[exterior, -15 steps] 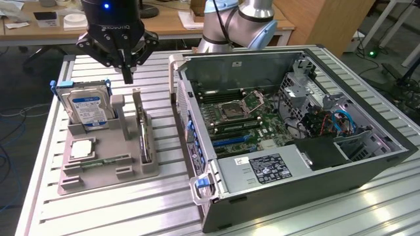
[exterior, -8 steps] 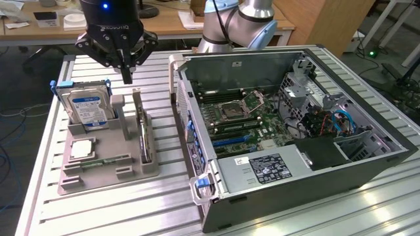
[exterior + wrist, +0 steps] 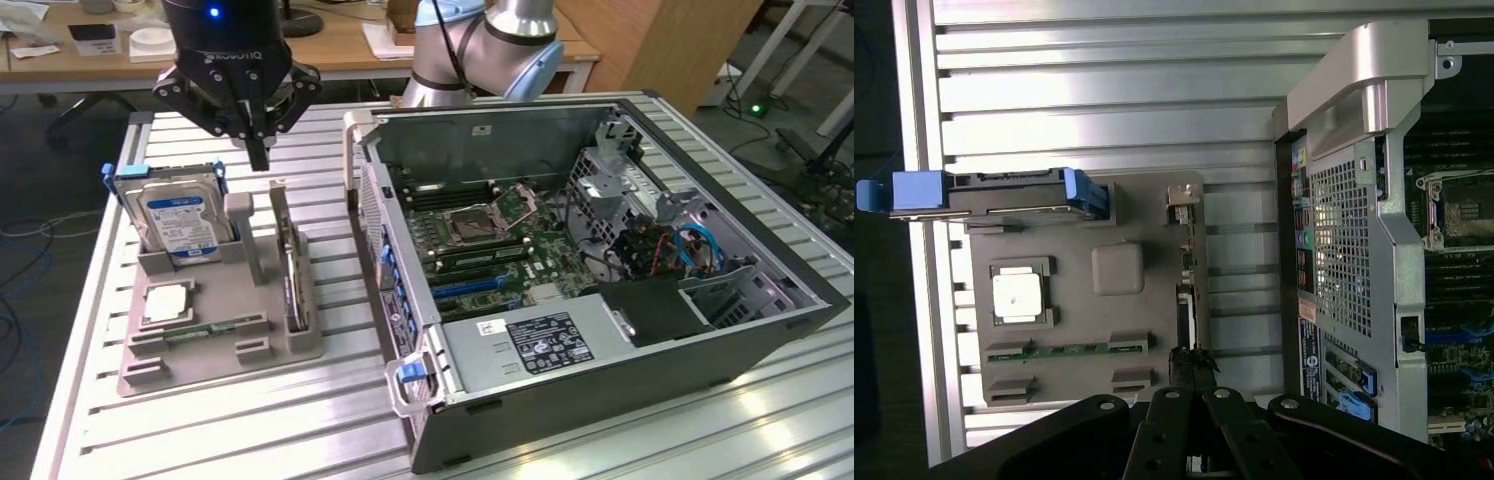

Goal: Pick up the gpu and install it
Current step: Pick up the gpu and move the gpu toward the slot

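Observation:
The gpu [image 3: 291,268] stands on its edge in a slot of the grey holder [image 3: 254,355], a thin dark card with a metal end. From the wrist camera, the gpu [image 3: 1189,285] is a narrow strip seen edge-on. My gripper [image 3: 258,155] hangs above the holder, just to the exterior view's left of the card's top, fingers shut together on nothing. In the wrist view the gripper [image 3: 1191,360] lines up over one end of the card.
A silver hard drive [image 3: 180,222] with blue rails stands at the holder's back. A processor chip [image 3: 167,300] and a green memory stick [image 3: 214,328] lie in it. The open computer case [image 3: 400,260] stands to the exterior view's right, motherboard [image 3: 494,250] exposed.

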`<state>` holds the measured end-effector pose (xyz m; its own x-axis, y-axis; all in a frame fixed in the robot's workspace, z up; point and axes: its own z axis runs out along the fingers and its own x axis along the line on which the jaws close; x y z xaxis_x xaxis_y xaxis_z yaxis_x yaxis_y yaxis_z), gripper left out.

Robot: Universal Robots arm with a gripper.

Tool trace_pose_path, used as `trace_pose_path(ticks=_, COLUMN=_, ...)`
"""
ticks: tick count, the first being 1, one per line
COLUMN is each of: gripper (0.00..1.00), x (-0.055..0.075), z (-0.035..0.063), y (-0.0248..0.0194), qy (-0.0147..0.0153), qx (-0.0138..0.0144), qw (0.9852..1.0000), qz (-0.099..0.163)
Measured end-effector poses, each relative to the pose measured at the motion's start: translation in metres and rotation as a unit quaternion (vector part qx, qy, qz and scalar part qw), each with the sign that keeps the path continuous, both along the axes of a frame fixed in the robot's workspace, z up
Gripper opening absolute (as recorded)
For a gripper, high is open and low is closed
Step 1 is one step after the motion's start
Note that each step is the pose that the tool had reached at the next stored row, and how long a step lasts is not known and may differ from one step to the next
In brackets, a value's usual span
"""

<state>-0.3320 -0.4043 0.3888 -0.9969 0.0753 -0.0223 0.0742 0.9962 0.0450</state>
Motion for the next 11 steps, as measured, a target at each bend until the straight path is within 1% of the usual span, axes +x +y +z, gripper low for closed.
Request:
trace_pose_path(ticks=1, gripper=0.11, x=0.0000, z=0.0000, y=0.0000, qy=0.0000, qx=0.0000, qw=1.0000, qz=0.000)
trace_pose_path(ticks=3, gripper=0.23, x=0.0000, z=0.0000, y=0.0000, qy=0.0000, qx=0.0000, qw=1.0000, qz=0.000)
trace_pose_path(ticks=4, gripper=0.23, x=0.0000, z=0.0000, y=0.0000, qy=0.0000, qx=0.0000, qw=1.0000, qz=0.000)
trace_pose_path(ticks=5, gripper=0.29, x=0.0000, z=0.0000, y=0.0000, qy=0.0000, qx=0.0000, qw=1.0000, qz=0.000)
trace_pose_path(ticks=6, gripper=0.29, x=0.0000, z=0.0000, y=0.0000, qy=0.0000, qx=0.0000, qw=1.0000, qz=0.000)
trace_pose_path(ticks=9, gripper=0.47, x=0.0000, z=0.0000, y=0.0000, qy=0.0000, qx=0.0000, qw=1.0000, qz=0.000)
trace_pose_path(ticks=10, gripper=0.47, x=0.0000, z=0.0000, y=0.0000, qy=0.0000, qx=0.0000, qw=1.0000, qz=0.000)
trace_pose_path(ticks=11, gripper=0.53, x=0.0000, z=0.0000, y=0.0000, qy=0.0000, qx=0.0000, qw=1.0000, qz=0.000)
